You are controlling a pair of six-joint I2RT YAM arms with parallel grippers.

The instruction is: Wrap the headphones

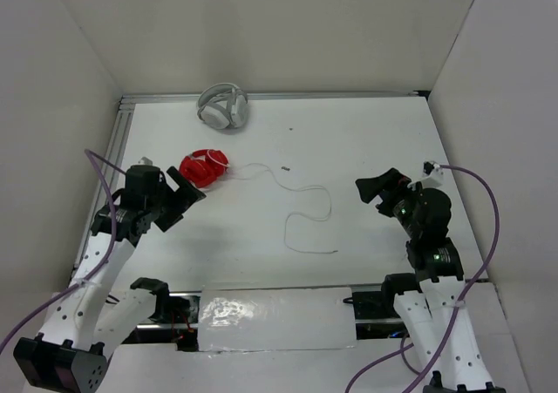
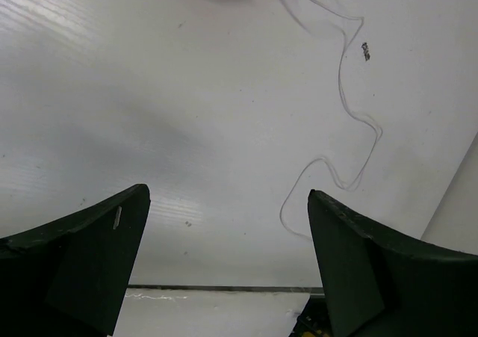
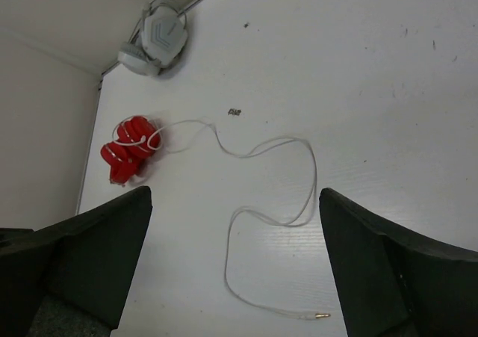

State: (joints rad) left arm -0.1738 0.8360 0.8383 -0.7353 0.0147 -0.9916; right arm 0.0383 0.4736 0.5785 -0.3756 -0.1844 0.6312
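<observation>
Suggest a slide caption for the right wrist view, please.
Open right gripper over the table; red headphones with white cable trailing loose, white-grey headphones beyond.

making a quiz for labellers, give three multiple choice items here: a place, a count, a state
1. The white-grey over-ear headphones lie: A at the white table's far edge B at its near edge C in its middle
2. Headphones on the table: A one B two C three
3. The bright red over-ear headphones' long thin white cable is: A fully coiled B trailing loose C missing
Answers: A, they sit at the far rim; B, one red, one white-grey; B, it snakes across the table.
</observation>
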